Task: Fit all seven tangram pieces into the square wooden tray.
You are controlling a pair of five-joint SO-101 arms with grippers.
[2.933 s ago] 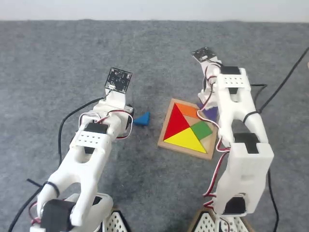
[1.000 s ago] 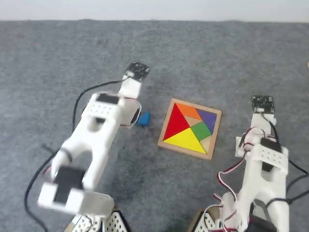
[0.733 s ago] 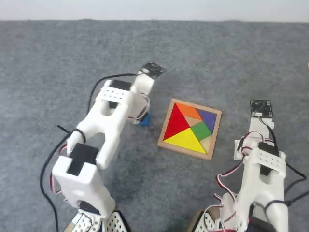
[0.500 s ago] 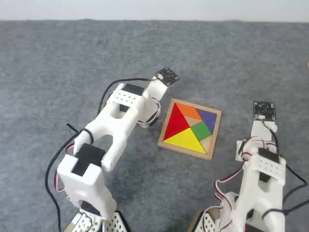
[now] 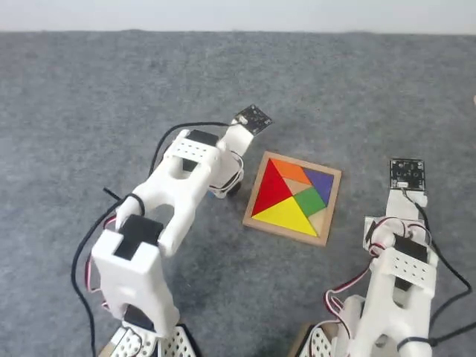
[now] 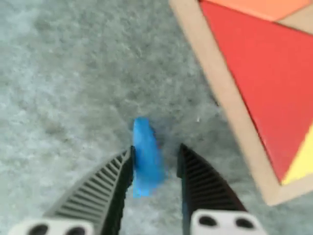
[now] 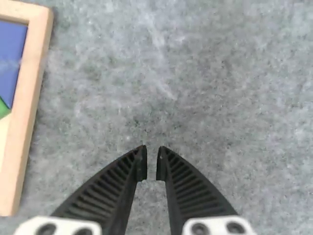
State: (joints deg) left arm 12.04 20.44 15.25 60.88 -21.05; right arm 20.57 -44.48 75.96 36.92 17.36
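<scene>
Just outside the square wooden tray (image 5: 331, 208), the blue piece (image 6: 145, 156) is found on the grey carpeted surface (image 5: 111, 97), apart from the rim. It is straddled by the left jaws, which are held narrowly apart. One finger is pressed against the piece's side, while a small gap is left between the piece and the other finger, so no grip is made. In the high view the piece is hidden under the left arm (image 5: 178, 193), which is stretched out to the tray's left edge.

Inside the tray, five coloured pieces are laid flat: a red triangle (image 5: 271, 190) along the left side, a yellow triangle (image 5: 286, 216) along the near side, an orange piece (image 5: 291, 171) at the far corner, a purple piece (image 5: 321, 181) toward the right and a green piece (image 5: 311, 199) in the middle. A patch of bare wood colour (image 5: 321, 222) is seen in the corner nearest the right arm (image 5: 401, 253); whether it is a piece or an open slot cannot be told.

The right arm is parked to the right of the tray. Its jaws are drawn almost together, with only a thin slit between the tips. Nothing is held in them. They are pointed at the carpet just beside the tray's rim.
</scene>
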